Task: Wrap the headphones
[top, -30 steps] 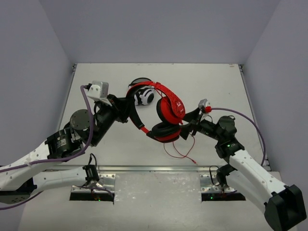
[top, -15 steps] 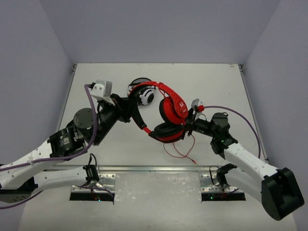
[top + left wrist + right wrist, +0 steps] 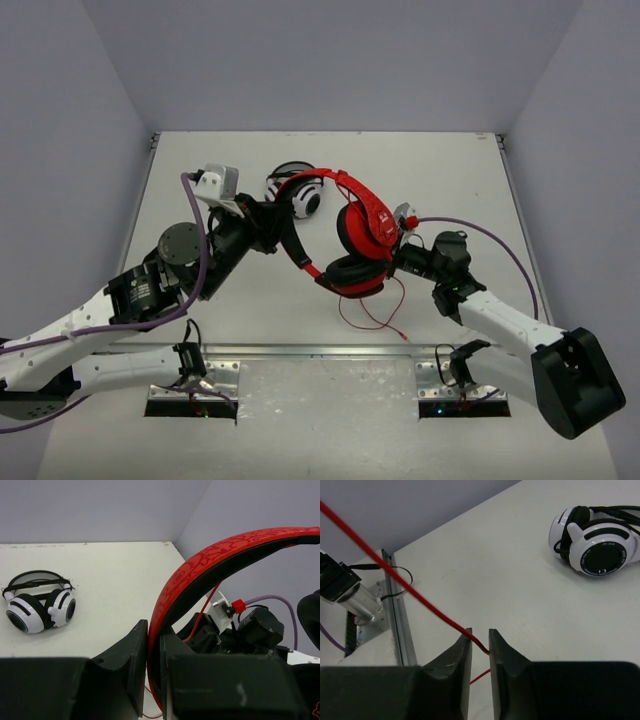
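red over-ear headphones with black cushions (image 3: 360,235): raised, just right of white-and-black headphones (image 3: 298,195) | left gripper (image 3: 155,645): clamped on red headband (image 3: 200,565) | right gripper (image 3: 479,645): jaws narrow, thin red cable (image 3: 395,570) between

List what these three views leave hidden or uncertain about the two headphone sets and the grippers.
- Left wrist view: the ear cups of the red headphones show only in part, at the right edge of the frame; the left gripper clamps the headband.
- Top view: the white-and-black headphones are partly covered by that headband.
- Right wrist view: the red cable passes through the right gripper; whether its jaws pinch it cannot be told.
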### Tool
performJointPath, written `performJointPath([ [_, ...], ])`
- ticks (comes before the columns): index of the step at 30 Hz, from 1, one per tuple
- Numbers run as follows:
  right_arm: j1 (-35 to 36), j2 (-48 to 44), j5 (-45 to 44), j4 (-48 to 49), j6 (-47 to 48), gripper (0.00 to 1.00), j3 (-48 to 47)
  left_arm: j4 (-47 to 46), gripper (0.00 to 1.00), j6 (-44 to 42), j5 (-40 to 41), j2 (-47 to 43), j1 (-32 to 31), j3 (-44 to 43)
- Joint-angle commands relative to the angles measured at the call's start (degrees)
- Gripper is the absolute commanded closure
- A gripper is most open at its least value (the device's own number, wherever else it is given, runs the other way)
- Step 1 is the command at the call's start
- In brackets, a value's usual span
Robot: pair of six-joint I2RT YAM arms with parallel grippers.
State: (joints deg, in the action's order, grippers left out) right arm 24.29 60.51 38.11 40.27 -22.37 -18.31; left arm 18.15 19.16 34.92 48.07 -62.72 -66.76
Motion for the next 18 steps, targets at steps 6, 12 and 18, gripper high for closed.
performJointPath([
  [6,0.6,6.8,6.1,16.8,-7.0,0.99,1.3,-11.8,1.00,4.8,-0.9,-0.2,-0.6,-2.8],
  [12,1.9,7.6,5.5,23.0,-11.6,0.99,3.4,-13.6,1.00,7.4,5.2,-0.2,-0.6,-2.1],
  [18,9.0,5.7,3.1,29.8,-15.6,0.98,6.6,-21.2,0.99,8.8,13.5,0.4,-0.6,1.2],
])
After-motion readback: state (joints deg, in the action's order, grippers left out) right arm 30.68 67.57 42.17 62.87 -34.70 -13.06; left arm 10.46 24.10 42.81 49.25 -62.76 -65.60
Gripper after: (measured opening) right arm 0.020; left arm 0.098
